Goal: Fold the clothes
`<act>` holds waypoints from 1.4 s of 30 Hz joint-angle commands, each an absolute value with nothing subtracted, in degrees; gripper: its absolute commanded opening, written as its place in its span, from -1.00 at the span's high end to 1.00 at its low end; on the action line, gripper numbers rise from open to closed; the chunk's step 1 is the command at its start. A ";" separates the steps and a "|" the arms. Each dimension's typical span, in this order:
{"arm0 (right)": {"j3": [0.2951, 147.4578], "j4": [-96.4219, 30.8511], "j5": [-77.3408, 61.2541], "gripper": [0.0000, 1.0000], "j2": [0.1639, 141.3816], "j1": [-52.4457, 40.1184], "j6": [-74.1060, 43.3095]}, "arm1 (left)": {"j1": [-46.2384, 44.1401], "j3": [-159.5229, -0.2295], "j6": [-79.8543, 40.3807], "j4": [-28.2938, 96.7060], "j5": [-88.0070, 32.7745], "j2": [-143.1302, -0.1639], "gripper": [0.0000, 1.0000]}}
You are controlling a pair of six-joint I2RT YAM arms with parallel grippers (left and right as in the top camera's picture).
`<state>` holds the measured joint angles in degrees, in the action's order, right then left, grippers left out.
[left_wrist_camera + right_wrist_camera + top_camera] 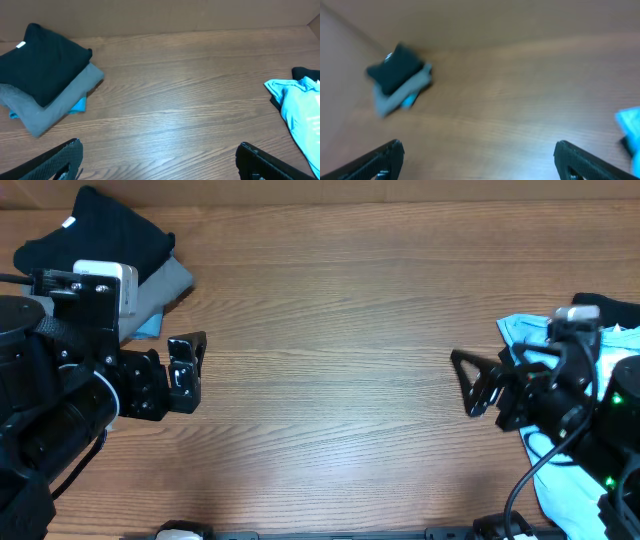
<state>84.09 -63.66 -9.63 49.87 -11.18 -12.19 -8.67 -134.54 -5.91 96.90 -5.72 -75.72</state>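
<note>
**Wooden bench, two open claws, nothing gripped yet**

Left claw (188,372) has its jaws wide apart and holds nothing. Right claw (466,384) is the same, wide and empty. Both hover over bare wood of the bench (330,290), facing each other and well apart.

Behind the left claw, at the far left corner, lies a tidy stack. A black tee (100,230) is on top, grey trousers (168,283) are under it, and a blue piece (148,326) shows at the bottom edge. This part looks finished, in my judgement. At the right edge a light-blue tee (528,332) lies crumpled, partly under the right arm. A black cloth (306,74) touches it on the far side (which garment it is, I cannot tell).

Several things could go wrong from here. The tee lies under the right arm itself, so the claw must turn back toward it. The arm's cable (512,505) hangs near the fabric and could catch it. A pinch into the bunched cloth may take two layers, or take the black cloth too, and then the tee would not spread flat. The left arm is close to the stack, and a wide swing could push it out of shape. Nothing stands in the middle of the bench, so spreading the tee there seems free.
</note>
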 commanded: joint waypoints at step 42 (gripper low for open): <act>1.98 -6.98 -0.12 -1.00 0.16 -6.46 -7.68 | -9.15 -134.30 -6.87 96.79 -5.80 -76.18 -1.00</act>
<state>4.01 -8.32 0.21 0.84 -6.74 -7.46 -8.67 -134.43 -5.93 96.88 -5.74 -76.05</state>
